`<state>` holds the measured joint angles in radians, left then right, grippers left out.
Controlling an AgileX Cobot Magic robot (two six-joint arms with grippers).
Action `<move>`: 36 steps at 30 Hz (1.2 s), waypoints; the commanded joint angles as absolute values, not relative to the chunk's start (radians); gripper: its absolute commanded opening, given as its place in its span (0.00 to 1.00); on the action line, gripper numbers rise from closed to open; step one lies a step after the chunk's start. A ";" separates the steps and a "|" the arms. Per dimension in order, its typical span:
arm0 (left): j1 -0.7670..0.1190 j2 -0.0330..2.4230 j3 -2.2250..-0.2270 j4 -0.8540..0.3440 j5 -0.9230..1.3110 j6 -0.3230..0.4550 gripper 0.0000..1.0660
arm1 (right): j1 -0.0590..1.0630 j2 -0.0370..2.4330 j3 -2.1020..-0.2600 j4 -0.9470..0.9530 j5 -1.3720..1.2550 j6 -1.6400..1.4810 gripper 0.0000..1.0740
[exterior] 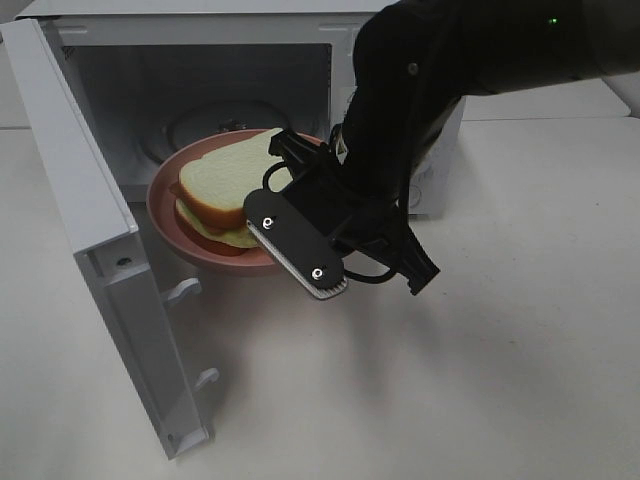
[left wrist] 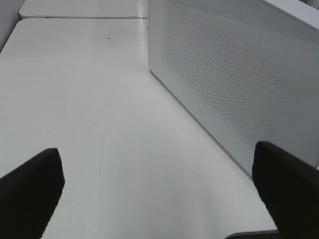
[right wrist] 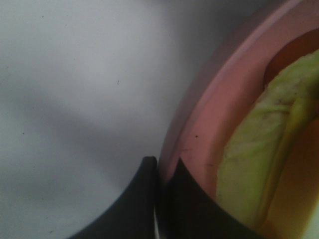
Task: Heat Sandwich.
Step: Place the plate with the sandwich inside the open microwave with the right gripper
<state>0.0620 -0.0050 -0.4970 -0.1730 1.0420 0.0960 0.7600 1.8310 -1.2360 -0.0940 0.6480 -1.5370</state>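
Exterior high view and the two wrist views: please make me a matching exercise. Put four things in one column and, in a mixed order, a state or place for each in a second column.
Things
1. sandwich
2. pink plate
3. microwave door
4. left gripper

States
a. swung open
b. jaws wide apart, holding nothing
c. lying on the pink plate
d. rim clamped in the jaws of the right gripper

Pairs: 1-c, 2-d, 3-a, 4-b
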 commanded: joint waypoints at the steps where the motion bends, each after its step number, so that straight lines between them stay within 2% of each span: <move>1: 0.067 -0.030 -0.493 -0.179 1.033 0.096 0.91 | 0.755 1.852 -1.297 -0.080 0.672 -1.559 0.00; 13: 0.067 -0.030 -0.493 -0.179 1.033 0.096 0.91 | 0.755 1.990 -1.524 -0.063 0.801 -1.532 0.00; 36: 0.067 -0.030 -0.493 -0.177 1.033 0.096 0.91 | 0.755 2.173 -1.815 -0.072 0.881 -1.394 0.00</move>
